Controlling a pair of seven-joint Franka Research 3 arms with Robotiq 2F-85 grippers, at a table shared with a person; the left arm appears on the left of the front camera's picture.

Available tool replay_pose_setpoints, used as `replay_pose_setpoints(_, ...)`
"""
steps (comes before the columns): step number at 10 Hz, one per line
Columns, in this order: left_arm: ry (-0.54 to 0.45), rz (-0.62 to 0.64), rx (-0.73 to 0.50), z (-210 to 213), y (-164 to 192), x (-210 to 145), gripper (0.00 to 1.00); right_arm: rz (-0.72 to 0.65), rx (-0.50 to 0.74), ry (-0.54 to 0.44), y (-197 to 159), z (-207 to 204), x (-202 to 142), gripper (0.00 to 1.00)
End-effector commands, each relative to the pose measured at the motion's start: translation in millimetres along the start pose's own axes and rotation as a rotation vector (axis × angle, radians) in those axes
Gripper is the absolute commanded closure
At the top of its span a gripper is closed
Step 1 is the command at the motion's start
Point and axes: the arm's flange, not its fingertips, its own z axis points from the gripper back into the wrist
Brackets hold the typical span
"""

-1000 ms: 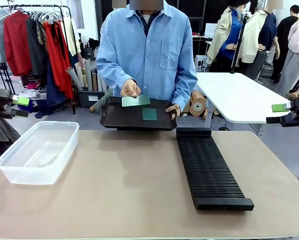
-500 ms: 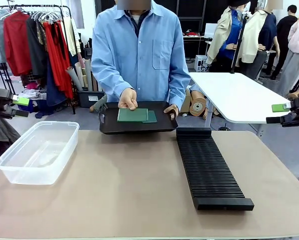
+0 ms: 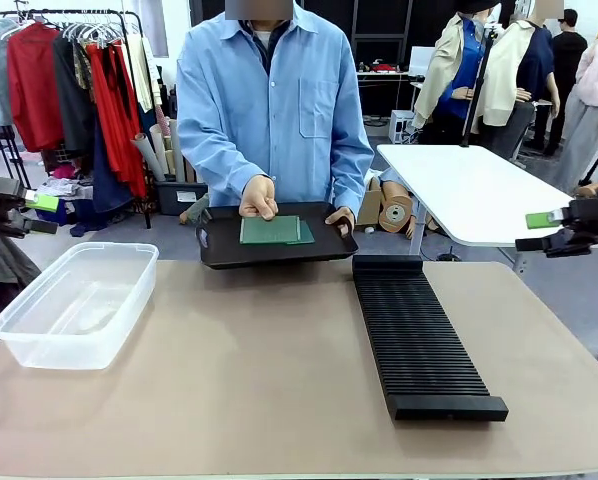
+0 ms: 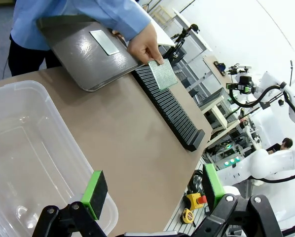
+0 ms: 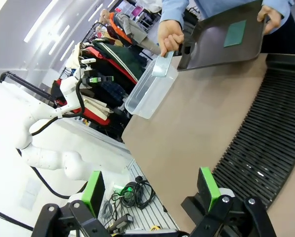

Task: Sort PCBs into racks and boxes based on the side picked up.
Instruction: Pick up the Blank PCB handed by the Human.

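Across the table a person holds a shallow black tray (image 3: pixel 224 250) over the far edge. One hand pinches a green PCB (image 3: pixel 270 230) out in front of the tray. A second PCB (image 3: pixel 304 236) lies on the tray, clear of the first. The clear box (image 3: pixel 74 300) stands at the table's left and the long black ribbed rack (image 3: pixel 419 335) at its right. My left gripper (image 3: pixel 41 213) hovers open at the left edge, above the box (image 4: pixel 29 148) and off to its side. My right gripper (image 3: pixel 534 231) hangs open at the right edge, beyond the rack (image 5: pixel 266 133). Nothing is between either pair of fingers.
A white table (image 3: pixel 469 190) stands behind at the right, with cardboard rolls (image 3: pixel 394 210) on the floor beside it. A clothes rail (image 3: pixel 69 80) with hanging garments is at the back left. The tan tabletop (image 3: pixel 259 370) lies bare between box and rack.
The person lowered the held PCB from a tilt until it lay flat in front of the tray. My right gripper has shifted a little inward. The left gripper stays put.
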Motion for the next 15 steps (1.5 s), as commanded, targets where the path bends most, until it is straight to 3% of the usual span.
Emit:
replay_pose_setpoints(1,-0.004,-0.001,-0.004,1,0,0,0.0,0.007,0.03,-0.007,-14,-22,18,0.0)
replay_pose_setpoints(5,-0.004,-0.001,-0.004,1,0,0,0.0,0.016,0.076,-0.02,-49,-76,42,0.0)
replay_pose_setpoints(12,-0.004,-0.001,-0.004,1,0,0,0.0,-0.041,0.212,0.087,-86,-158,71,0.0)
replay_pose_setpoints(15,-0.004,-0.001,-0.004,1,0,0,0.0,-0.102,0.232,0.085,-106,-190,77,0.0)
